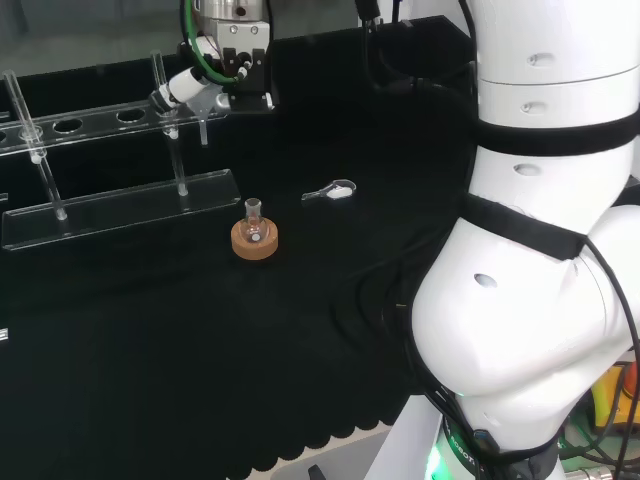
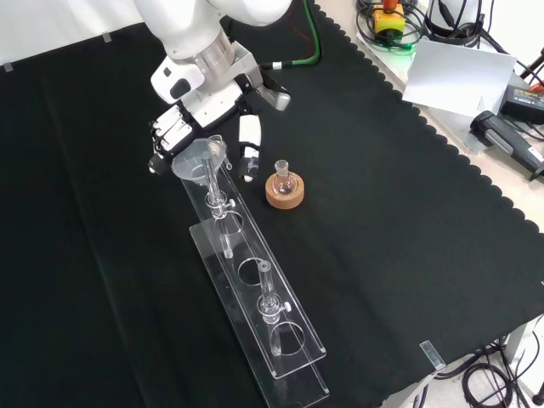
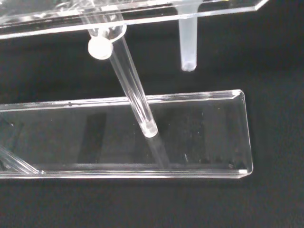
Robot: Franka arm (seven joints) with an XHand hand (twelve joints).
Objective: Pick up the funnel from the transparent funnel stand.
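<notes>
The clear cone-shaped funnel (image 2: 201, 159) sits in the transparent funnel stand (image 2: 255, 280), the black-and-white hand (image 2: 183, 127) curled beside its rim, not visibly gripping.

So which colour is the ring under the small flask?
The ring under the small flask is light brown, like cork; the front view shows it best.
</notes>
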